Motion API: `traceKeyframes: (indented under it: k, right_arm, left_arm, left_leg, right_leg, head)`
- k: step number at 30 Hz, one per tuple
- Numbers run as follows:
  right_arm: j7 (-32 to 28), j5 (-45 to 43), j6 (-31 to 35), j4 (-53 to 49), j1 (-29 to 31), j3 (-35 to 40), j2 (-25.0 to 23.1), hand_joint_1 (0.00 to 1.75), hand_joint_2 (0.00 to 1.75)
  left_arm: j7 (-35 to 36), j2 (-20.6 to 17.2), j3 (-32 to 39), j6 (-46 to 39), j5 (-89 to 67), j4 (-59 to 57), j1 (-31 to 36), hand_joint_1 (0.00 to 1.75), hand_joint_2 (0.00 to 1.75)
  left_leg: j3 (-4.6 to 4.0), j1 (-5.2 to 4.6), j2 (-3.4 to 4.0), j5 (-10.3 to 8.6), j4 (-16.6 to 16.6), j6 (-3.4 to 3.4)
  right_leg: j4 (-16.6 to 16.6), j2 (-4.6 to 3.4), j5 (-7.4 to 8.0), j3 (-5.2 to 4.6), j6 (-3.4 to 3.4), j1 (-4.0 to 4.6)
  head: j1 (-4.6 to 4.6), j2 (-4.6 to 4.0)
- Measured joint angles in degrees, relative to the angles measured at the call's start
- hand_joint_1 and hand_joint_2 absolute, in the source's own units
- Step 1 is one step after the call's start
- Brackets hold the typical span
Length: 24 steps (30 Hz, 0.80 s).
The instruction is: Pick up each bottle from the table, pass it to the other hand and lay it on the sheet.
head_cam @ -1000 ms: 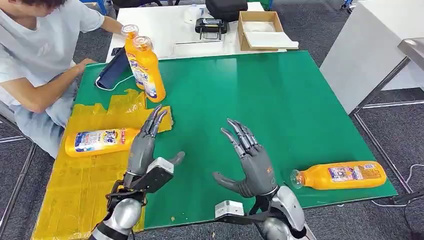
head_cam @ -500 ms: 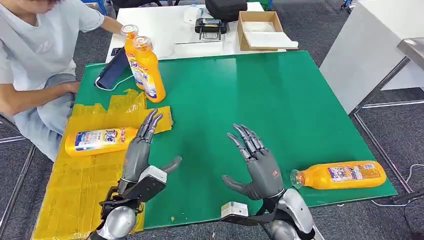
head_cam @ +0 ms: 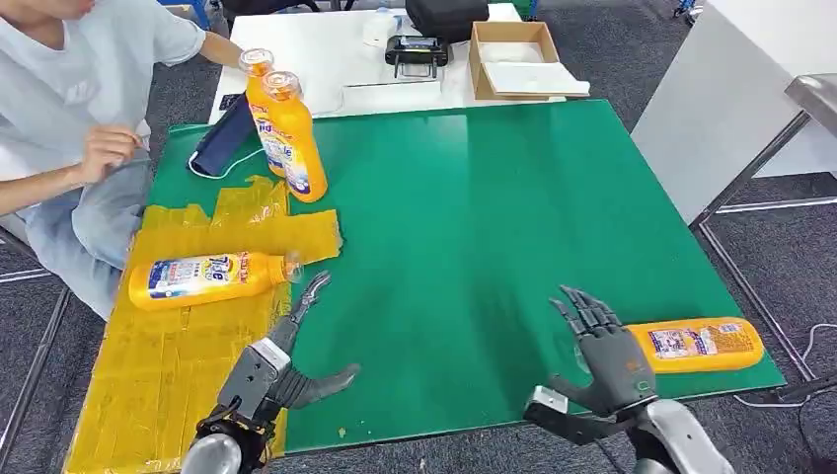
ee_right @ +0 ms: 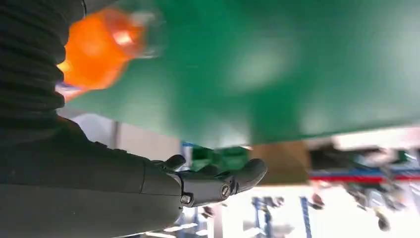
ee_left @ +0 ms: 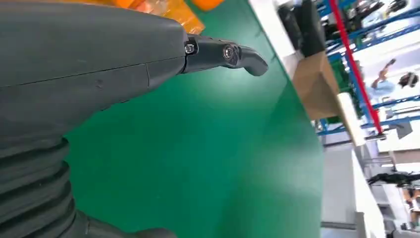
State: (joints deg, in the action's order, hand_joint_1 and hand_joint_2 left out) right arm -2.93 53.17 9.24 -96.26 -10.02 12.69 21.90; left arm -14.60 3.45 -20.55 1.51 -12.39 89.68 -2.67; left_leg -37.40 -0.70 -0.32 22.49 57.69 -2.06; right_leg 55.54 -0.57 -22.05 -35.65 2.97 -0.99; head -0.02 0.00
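An orange bottle (head_cam: 699, 344) lies on its side near the green table's front right corner; the right wrist view shows it blurred (ee_right: 96, 49). My right hand (head_cam: 604, 357) hovers open over its cap end, touching nothing. Another orange bottle (head_cam: 202, 277) lies on the yellow sheet (head_cam: 148, 365) at the left. Two more orange bottles (head_cam: 291, 138) stand upright at the back left, behind the sheet. Near the sheet's right edge, low at the table front, my left hand (head_cam: 286, 351) is open and empty.
A person sits at the table's left side, one hand (head_cam: 104, 153) raised near the chest. A dark blue pouch (head_cam: 222, 138) lies by the standing bottles. Behind the green table (head_cam: 494, 197) a white table carries a cardboard box (head_cam: 518, 59) and a black device (head_cam: 415, 51).
Both my hands have dropped toward the table's front edge; the right one swung right to the lying bottle's cap end. The person pulled an arm back off the table.
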Motion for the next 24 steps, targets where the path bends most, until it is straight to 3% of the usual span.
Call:
traceKeyframes:
  k: [10,24]
  right_arm:
    - [-1.0,-1.2,-3.1,4.8,-1.3,-9.8,1.3,0.00,1.75]
    - [-1.2,0.6,-5.2,9.9,-1.2,-15.4,1.2,0.00,1.75]
  left_arm:
    - [0.5,0.0,0.0,0.2,0.0,-1.3,-0.1,0.00,1.75]
    - [0.7,0.5,0.0,0.3,-0.2,-2.2,0.5,0.00,1.75]
  left_leg:
    - [0.03,0.01,0.04,0.01,0.0,0.01]
    - [0.03,-0.01,0.04,0.00,0.0,-0.01]
  right_leg:
    - [0.0,-0.01,0.00,0.00,0.00,0.01]
    - [0.0,-0.01,0.01,0.02,0.02,0.00]
  head:
    - [0.00,0.00]
    - [0.00,0.00]
